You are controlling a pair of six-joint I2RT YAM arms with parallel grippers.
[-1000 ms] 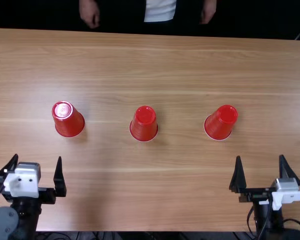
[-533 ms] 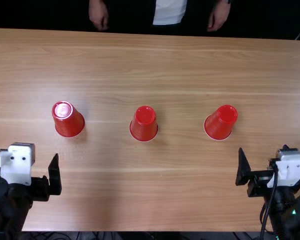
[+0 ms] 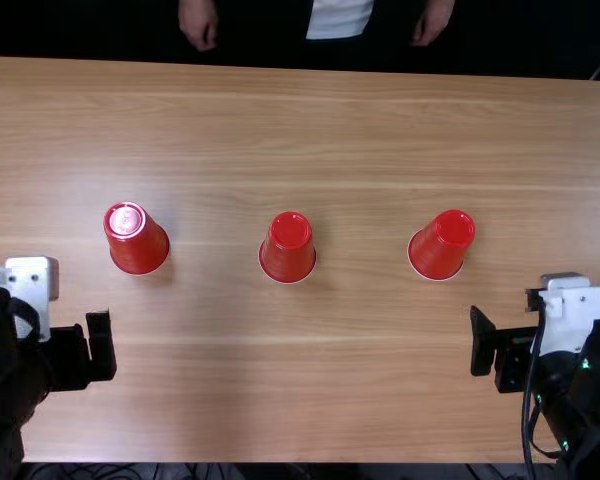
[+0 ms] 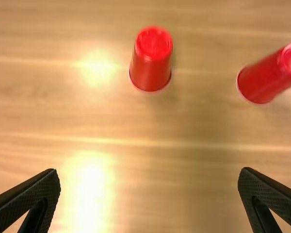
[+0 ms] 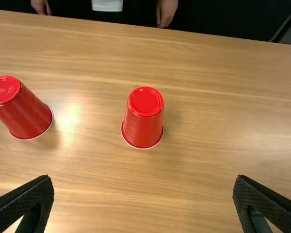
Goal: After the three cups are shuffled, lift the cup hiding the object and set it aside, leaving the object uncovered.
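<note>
Three red plastic cups, all alike, stand upside down in one row across the light brown wooden table (image 3: 300,130), well apart from each other: the left cup (image 3: 135,240), the middle cup (image 3: 288,247) and the right cup (image 3: 440,245). Each rests rim down on the wood, so what lies beneath any of them is hidden and cannot be told.

Two grippers sit on the near side of the row, neither touching a cup. The left gripper (image 4: 148,174) has its two flat black fingers spread wide and grips nothing. The left cup stands straight ahead of it. The middle cup is ahead and off towards the right arm (image 3: 570,390), its closed end cut off at the edge of the left wrist view. The right gripper (image 5: 141,179) is likewise spread wide and grips nothing. The right cup stands straight ahead of it, and the middle cup is ahead and off towards the left arm (image 3: 10,370).

From above, just one finger of each gripper can be made out, the inner one; the other is covered by that arm's own wrist. Two patches of glare (image 4: 97,68) lie on the wood, one beside the left cup, one close to a finger of the left gripper
</note>
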